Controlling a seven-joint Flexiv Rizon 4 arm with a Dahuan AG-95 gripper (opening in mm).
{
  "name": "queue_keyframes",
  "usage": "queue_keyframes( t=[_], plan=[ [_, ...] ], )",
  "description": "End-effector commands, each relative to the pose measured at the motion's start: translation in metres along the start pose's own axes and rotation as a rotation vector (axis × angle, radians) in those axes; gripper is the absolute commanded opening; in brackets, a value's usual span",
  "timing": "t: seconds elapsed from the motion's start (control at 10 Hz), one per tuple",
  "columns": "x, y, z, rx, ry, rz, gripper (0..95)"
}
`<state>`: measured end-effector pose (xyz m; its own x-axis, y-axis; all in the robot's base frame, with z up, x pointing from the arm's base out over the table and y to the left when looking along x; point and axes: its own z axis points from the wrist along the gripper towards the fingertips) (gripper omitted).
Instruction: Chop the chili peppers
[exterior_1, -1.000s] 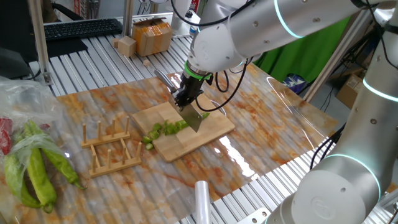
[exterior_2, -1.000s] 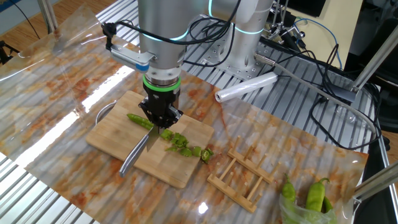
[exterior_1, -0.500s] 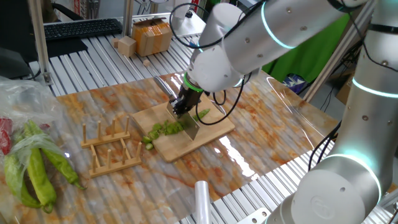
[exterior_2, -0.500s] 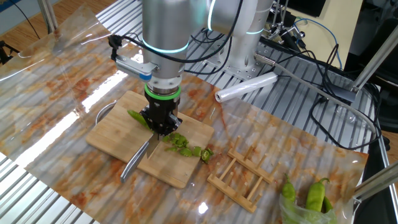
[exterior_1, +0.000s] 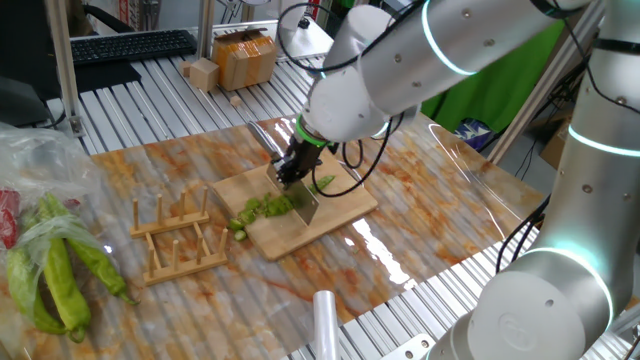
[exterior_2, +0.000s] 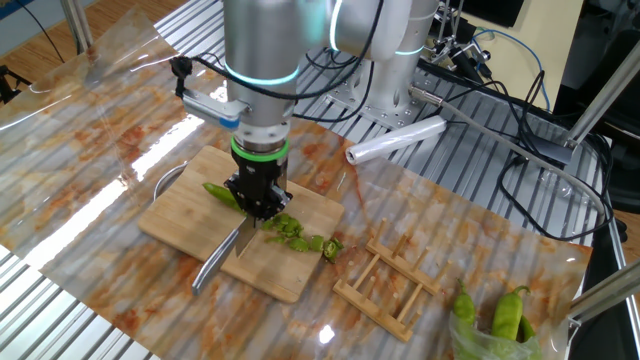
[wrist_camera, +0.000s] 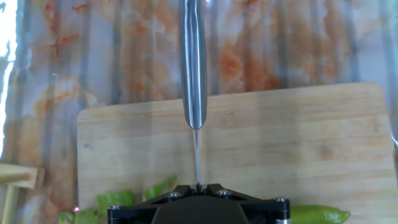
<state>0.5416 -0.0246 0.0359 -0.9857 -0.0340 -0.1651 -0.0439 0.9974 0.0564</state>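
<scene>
So the gripper is pointing straight down over the wooden cutting board, jaws pinched tight on a knife, with the blade edge down on the board right at the chili. In the hand view you're looking along the knife, thin spine up the middle and the steel handle sticking out past the board's far edge. The chili peppers are partly done: the uncut length lies on the board on one side of the blade, and the chopped pieces sit in a loose line on the other side, trailing off toward the board's edge near the wooden rack. From one fixed view the same pile of chunks shows beside the blade and the whole end pokes out past the gripper. Off to the side, well away from the board, are some bigger long green peppers in a plastic bag, and a roll of clear wrap lies on the slatted table.
</scene>
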Motion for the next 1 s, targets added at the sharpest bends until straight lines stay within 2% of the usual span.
queue_keyframes(
  t=[0.1,0.3,0.5,0.7,0.8,0.9,1.0],
  plan=[
    [0.006,0.000,0.012,-0.007,-0.025,0.004,0.0],
    [0.011,0.001,0.012,-0.005,-0.036,0.004,0.0],
    [0.007,0.001,0.011,0.019,-0.031,-0.004,0.0],
    [0.002,0.001,0.009,0.019,-0.018,-0.002,0.0],
    [0.001,0.005,0.004,0.005,-0.012,0.005,0.0],
    [0.000,0.007,-0.004,0.015,0.002,0.003,0.0],
    [-0.001,0.008,-0.013,0.038,0.013,-0.006,0.0]
  ],
)
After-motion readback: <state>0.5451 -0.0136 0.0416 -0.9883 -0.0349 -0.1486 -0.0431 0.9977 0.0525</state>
